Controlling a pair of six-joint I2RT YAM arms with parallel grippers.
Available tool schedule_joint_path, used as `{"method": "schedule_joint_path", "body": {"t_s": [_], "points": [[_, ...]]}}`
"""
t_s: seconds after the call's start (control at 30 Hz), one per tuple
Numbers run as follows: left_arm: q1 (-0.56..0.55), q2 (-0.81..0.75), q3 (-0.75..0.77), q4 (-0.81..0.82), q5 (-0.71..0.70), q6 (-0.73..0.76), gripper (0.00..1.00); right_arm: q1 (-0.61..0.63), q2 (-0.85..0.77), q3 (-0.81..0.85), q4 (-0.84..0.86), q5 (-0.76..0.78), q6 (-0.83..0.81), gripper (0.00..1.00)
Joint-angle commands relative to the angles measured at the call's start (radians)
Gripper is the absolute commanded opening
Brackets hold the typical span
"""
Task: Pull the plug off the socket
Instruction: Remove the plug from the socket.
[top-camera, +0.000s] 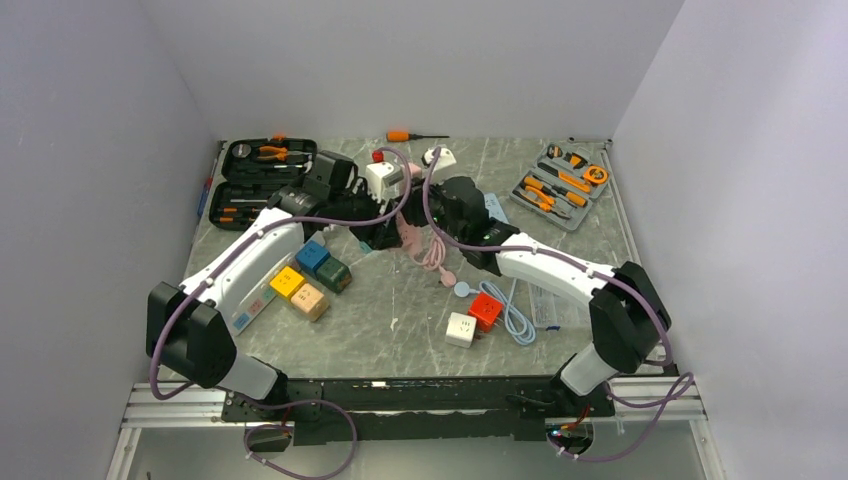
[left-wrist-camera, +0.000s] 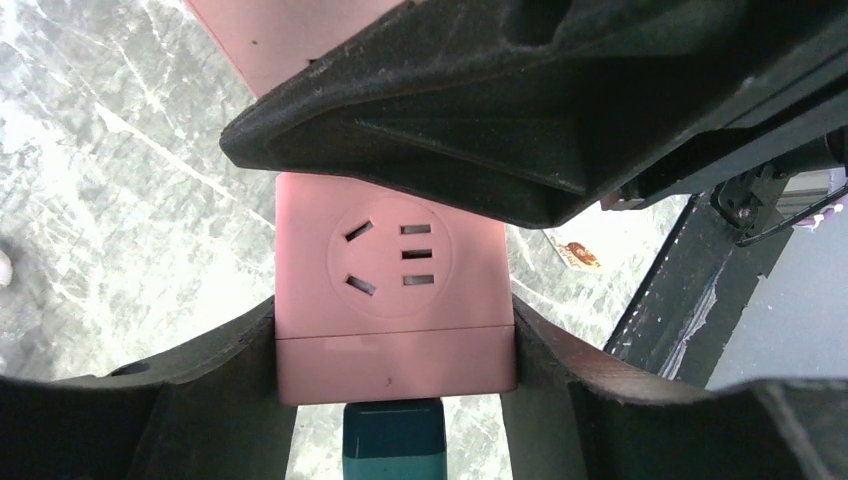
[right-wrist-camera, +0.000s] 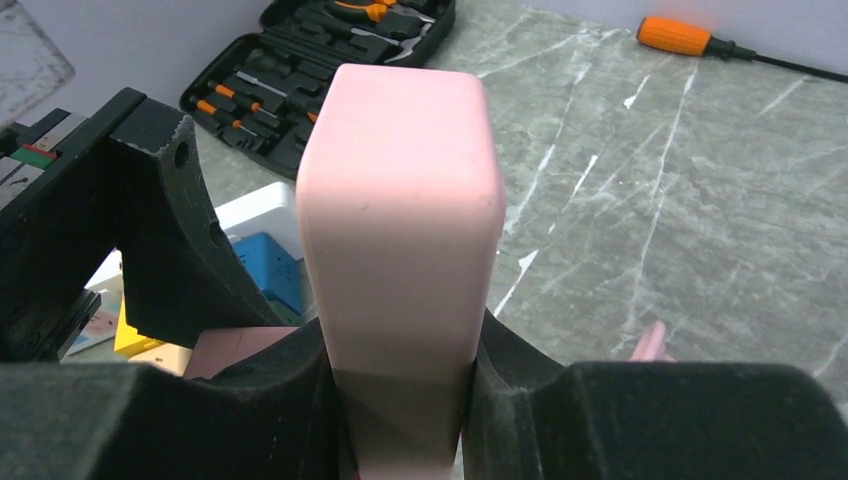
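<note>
Soft, even light is cast from above; faint shadows are thrown on the tabletop (top-camera: 400, 335). The wrist views' nearest foreground is rendered dark and slightly blurred.

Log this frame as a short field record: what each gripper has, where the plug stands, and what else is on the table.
left gripper: closed on the pink socket cube, fingers on two opposite sides
right gripper: closed on the pink power strip
plug and socket: the join is hidden by the right gripper, so seated or free cannot be told
socket face in left wrist view: slots empty
far table edge: orange-handled screwdriver, open tool case
</note>
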Motion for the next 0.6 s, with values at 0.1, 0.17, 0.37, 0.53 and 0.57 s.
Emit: {"method": "schedule_joint_path", "body": {"t_s": [0.1, 0.17, 0.37, 0.53, 0.57], "points": [[0.081, -0.092, 0.14, -0.099, 0.254, 0.043, 0.0, -0.097, 0.154, 0.062, -0.268, 0.243, -0.227, 0.0], [0.086, -0.1, 0.151, -0.114, 0.284, 0.047, 0.0, -0.1, 0.182, 0.082, -0.3, 0.252, -0.239, 0.0], [0.102, -0.128, 0.167, -0.117, 0.386, 0.02, 0.0, -0.132, 0.21, 0.119, -0.326, 0.219, -0.238, 0.0], [0.12, -0.13, 0.133, -0.097, 0.396, 0.013, 0.0, -0.133, 0.23, 0.186, -0.372, 0.078, -0.228, 0.0], [0.123, -0.132, 0.123, -0.094, 0.392, 0.016, 0.0, -0.134, 0.252, 0.218, -0.4, 0.045, -0.226, 0.0]]}}
